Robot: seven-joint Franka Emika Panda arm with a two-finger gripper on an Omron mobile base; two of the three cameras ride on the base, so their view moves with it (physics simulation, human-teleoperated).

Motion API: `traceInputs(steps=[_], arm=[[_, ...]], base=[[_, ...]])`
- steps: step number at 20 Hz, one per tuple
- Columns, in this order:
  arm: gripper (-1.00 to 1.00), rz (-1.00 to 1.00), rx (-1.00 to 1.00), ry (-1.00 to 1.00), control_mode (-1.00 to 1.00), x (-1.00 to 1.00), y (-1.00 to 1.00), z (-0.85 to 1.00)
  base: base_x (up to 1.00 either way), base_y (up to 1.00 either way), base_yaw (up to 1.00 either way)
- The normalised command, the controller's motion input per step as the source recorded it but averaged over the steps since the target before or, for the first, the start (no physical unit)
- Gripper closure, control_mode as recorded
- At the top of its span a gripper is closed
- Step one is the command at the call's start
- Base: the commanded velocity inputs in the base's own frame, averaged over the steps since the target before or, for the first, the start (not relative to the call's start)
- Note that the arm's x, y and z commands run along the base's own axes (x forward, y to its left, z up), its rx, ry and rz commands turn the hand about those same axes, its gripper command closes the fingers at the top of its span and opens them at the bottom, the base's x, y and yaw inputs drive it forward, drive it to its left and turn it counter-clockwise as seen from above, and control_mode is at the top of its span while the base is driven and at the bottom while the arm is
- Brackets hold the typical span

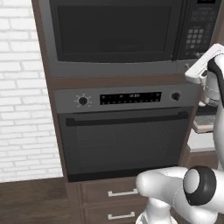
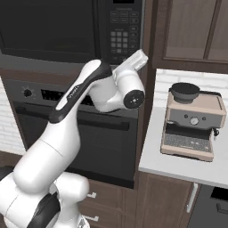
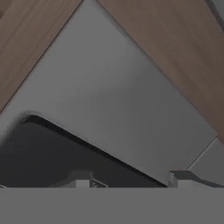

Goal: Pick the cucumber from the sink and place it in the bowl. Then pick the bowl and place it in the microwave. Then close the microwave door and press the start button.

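Microwave [image 1: 118, 35] sits built into the brown cabinet column, above the oven [image 1: 124, 140]; its door [image 1: 111, 37] is shut flush, dark window facing out, with the keypad panel [image 1: 199, 33] at its right. From the right base view the same keypad [image 2: 121, 33] shows just behind the arm's wrist. The arm reaches up from the base, its hand raised to the lower right corner of the microwave, close against the grey frame beneath the keypad. In the hand view the gripper [image 3: 131, 180] shows as two finger tips [image 3: 83, 179] at the bottom, set apart with a gap between them, nothing seen between; whether they are spread or closing cannot be told from this. That view looks at close range onto the grey frame [image 3: 113, 100] of the microwave, a rounded corner of the dark window [image 3: 48, 153] below it and brown cabinet wood [image 3: 170, 48] beyond. The oven below has two knobs, a dark display strip [image 1: 130, 98] and a bar handle across its glass door. Drawers [image 1: 109, 192] lie under the oven. A white brick wall [image 1: 19, 87] stands to the left. To the right, a beige coffee machine [image 2: 192, 122] stands on a pale counter [image 2: 178, 164] under wooden wall cupboards [image 2: 196, 31].
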Motion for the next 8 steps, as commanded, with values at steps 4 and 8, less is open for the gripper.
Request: traceInputs(steps=[4,8], arm=[[-1.0,0.02,0.01,0.02,-1.0,0.19,0.0,-0.04],[-1.0,0.0,0.01,-0.01,-1.0,-0.83,0.11,-0.02]], base=[[0.0,0.0,0.0],[0.0,0.0,0.0]])
